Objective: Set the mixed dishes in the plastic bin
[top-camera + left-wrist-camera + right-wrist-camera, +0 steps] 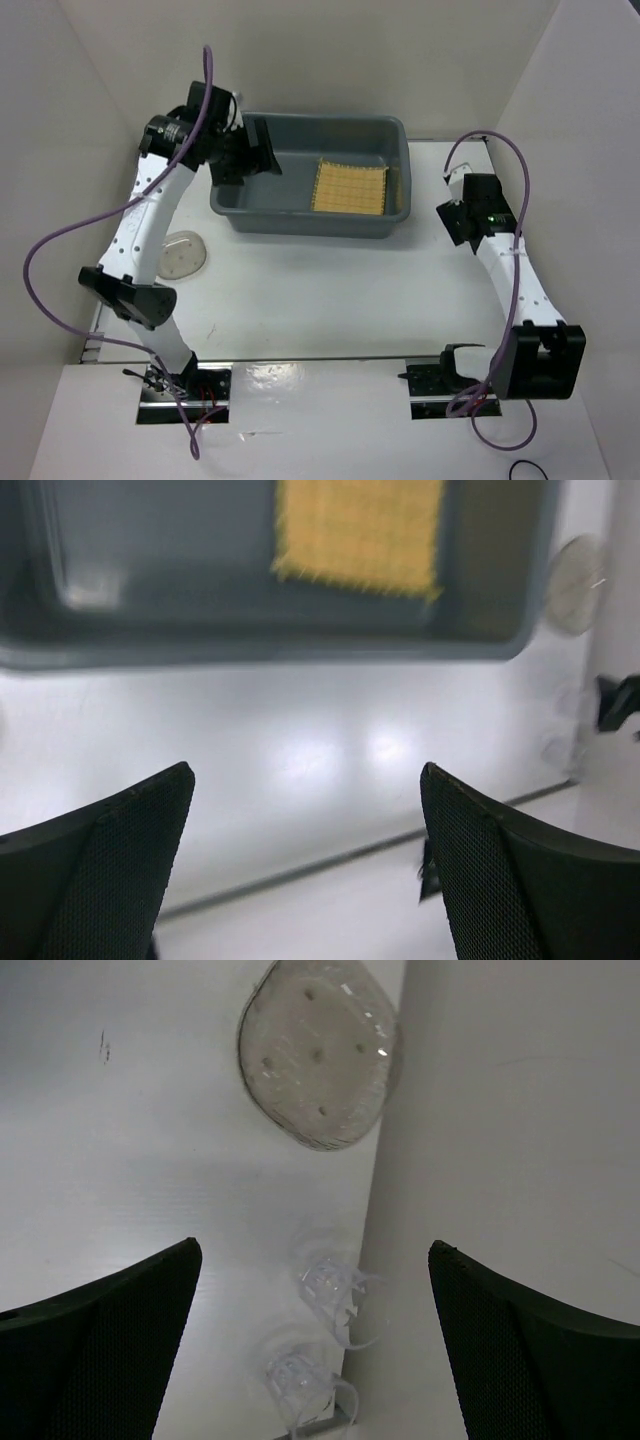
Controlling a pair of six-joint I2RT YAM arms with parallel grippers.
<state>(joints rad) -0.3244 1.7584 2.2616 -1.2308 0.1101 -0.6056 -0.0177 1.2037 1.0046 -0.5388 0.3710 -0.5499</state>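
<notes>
The grey plastic bin (300, 222) stands at the back middle, with the tan bamboo mat (350, 187) flat inside its right half. The left wrist view shows the bin (250, 650) and mat (360, 530) blurred. My left gripper (250, 155) (306, 770) is open and empty by the bin's left end. My right gripper (455, 215) (312, 1248) is open and empty above a see-through plate (320, 1060) and two small clear cups (335, 1290) (300, 1380) lying along the right wall. That plate also shows in the left wrist view (575, 585). Another see-through plate (182, 253) lies on the table at the left.
White walls enclose the table on the left, back and right. The right wall (520, 1110) runs close beside the cups and plate. The left arm's elbow (130, 295) hangs over the table's left side, near the left plate.
</notes>
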